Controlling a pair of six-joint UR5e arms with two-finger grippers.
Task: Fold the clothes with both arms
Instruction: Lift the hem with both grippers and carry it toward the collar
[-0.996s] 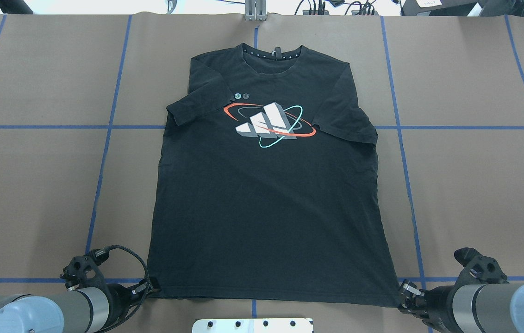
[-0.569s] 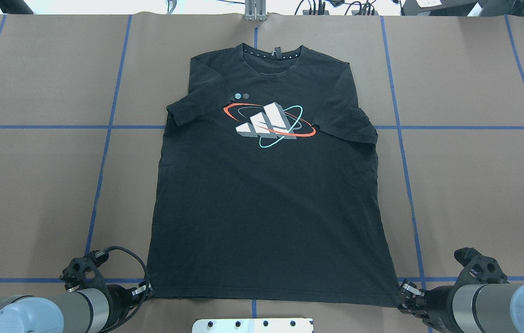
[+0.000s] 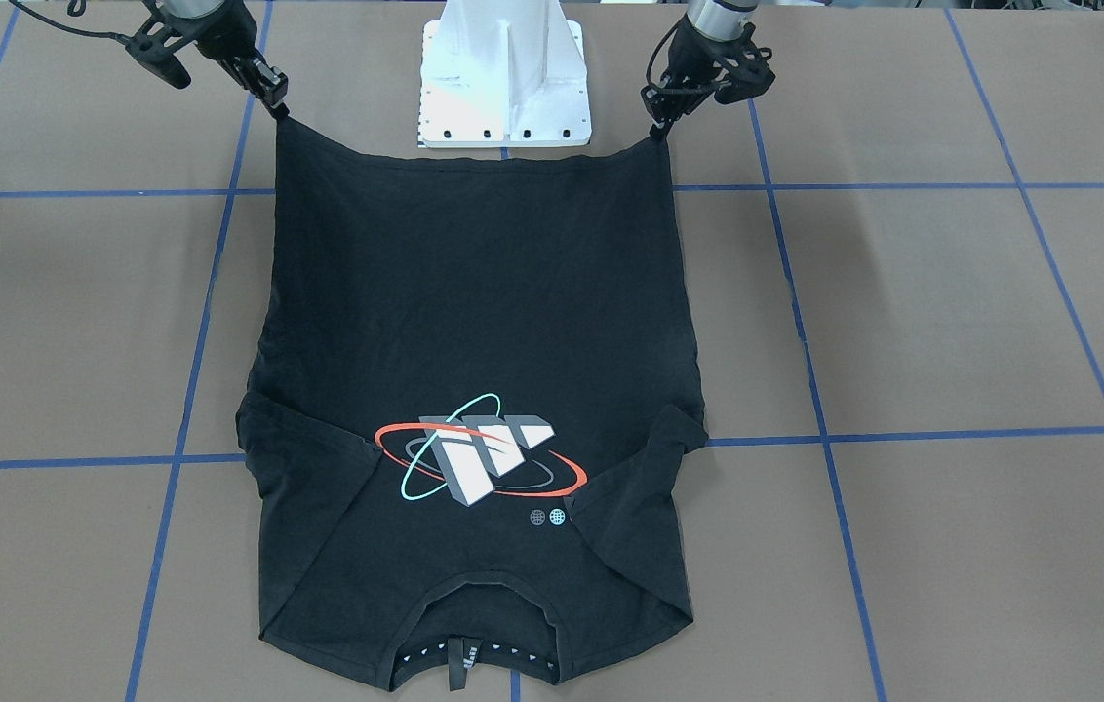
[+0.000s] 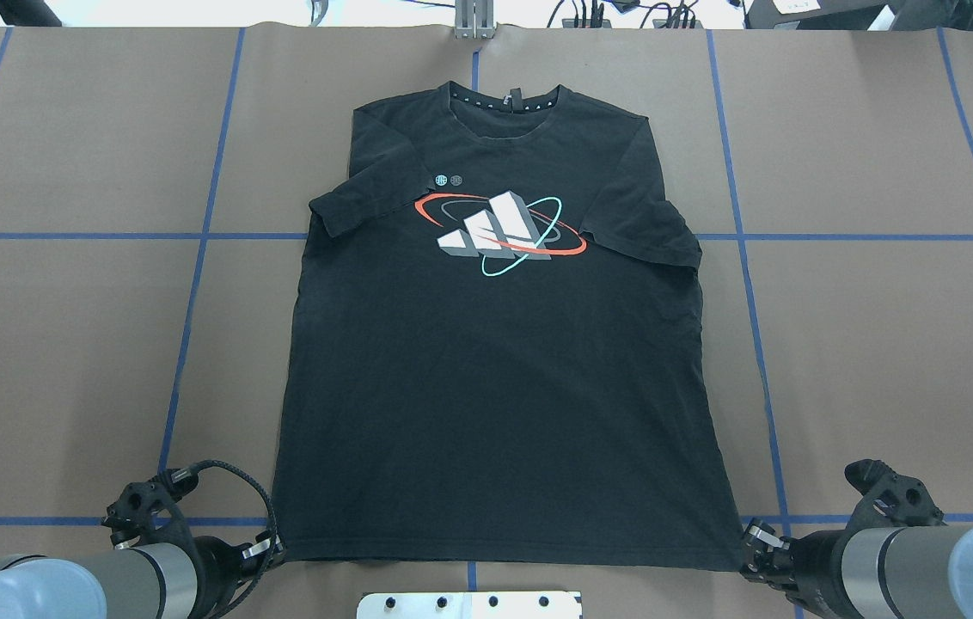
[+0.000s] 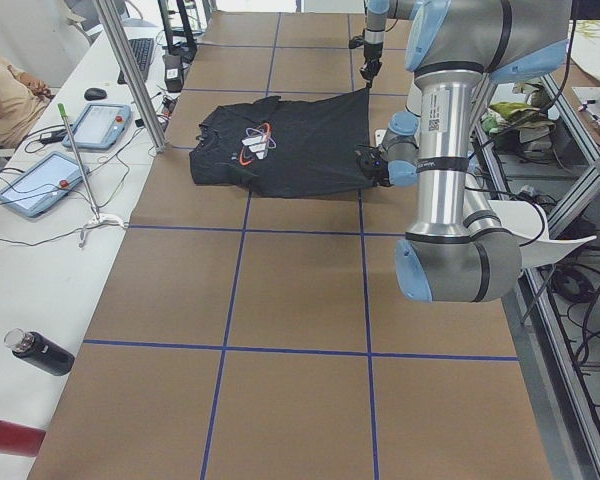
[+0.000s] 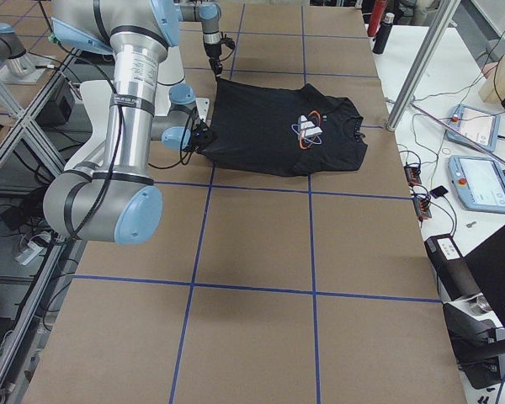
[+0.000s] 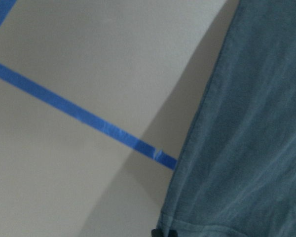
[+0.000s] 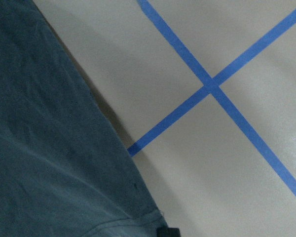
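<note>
The one black short-sleeved T-shirt lies front up and nearly flat in the middle of the brown paper-covered table. It is a soft, matte knit with faint creases across the shoulders and along its side edges. Its long axis runs straight away from me, with the ribbed round collar at the far end and the straight hem nearest my white bolted pedestal. The two short sleeves slant down and outward from the shoulders. The one on my left lies closer in against the chest. On the chest is one grey-white block logo of three slanted bars, ringed by two thin ellipses, one red and one teal. Two small round emblems sit just above it towards my left. My left gripper is pinched narrow on the hem's left corner and my right gripper on its right corner, one black two-finger claw on each. In the front-facing view both corners are drawn into small raised points at the fingertips, and the hem sags slightly between them. Smooth blue tape lines divide the table into large rectangles, and one line passes under the shirt at chest level.
</note>
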